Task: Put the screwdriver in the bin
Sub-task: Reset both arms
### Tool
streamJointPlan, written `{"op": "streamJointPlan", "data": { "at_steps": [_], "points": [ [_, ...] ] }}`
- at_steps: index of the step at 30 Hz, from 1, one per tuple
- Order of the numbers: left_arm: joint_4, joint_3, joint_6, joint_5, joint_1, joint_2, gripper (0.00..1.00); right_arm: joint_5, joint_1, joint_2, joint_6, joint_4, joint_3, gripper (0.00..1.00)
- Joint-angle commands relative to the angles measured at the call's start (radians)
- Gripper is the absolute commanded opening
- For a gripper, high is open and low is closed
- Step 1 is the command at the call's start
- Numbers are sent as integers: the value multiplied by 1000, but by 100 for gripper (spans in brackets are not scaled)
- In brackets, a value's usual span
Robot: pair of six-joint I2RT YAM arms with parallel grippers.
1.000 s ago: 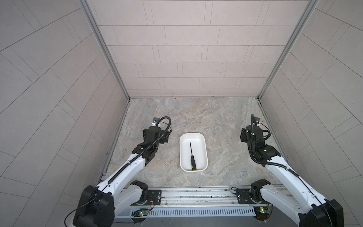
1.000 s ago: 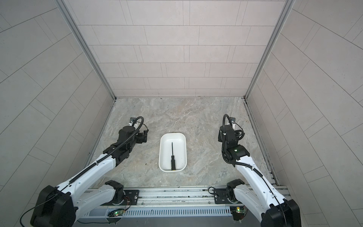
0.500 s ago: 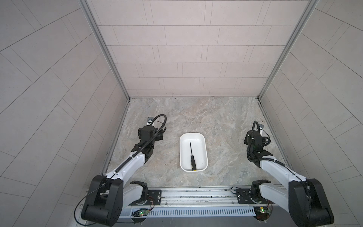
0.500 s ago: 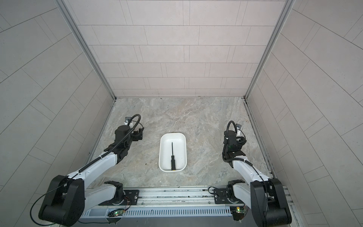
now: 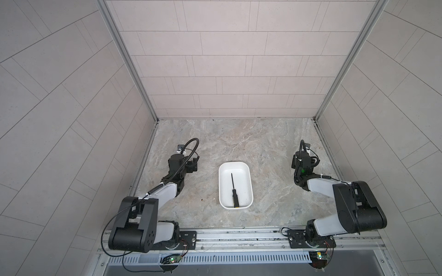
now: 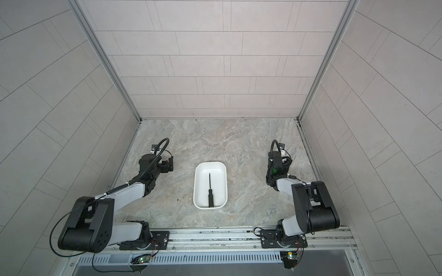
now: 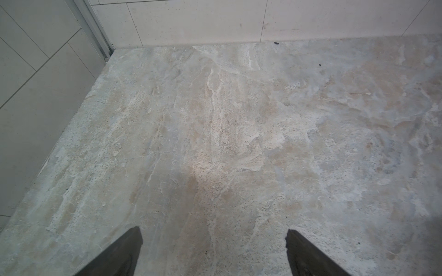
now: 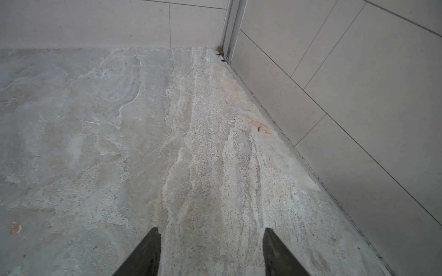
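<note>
Between the left hand [image 7: 214, 235] and right hand [image 8: 211, 233], well clear of both, the screwdriver [image 5: 234, 188] lies inside the bin [image 5: 244, 179]. Both hands hang partly open and empty. Placing looks done, so the next move is only parking.

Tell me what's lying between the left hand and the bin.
Nothing: only bare tabletop lies between the left hand and the bin, as both top views show.
</note>
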Motion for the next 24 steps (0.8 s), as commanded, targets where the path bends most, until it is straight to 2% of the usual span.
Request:
{"op": "streamJointPlan", "data": {
  "at_steps": [1, 8, 11, 24],
  "points": [
    [64, 8, 18, 22, 8, 12, 100, -35, 2, 6, -50, 65, 2, 62],
    [78, 2, 15, 24, 20, 13, 100, -83, 2, 8, -71, 138, -39, 62],
    [98, -5, 15, 22, 28, 12, 100, -114, 4, 34, -90, 247, -87, 62],
    [172, 15, 43, -4, 38, 105, 100, -112, 10, 39, -95, 239, -81, 62]
  ]
}}
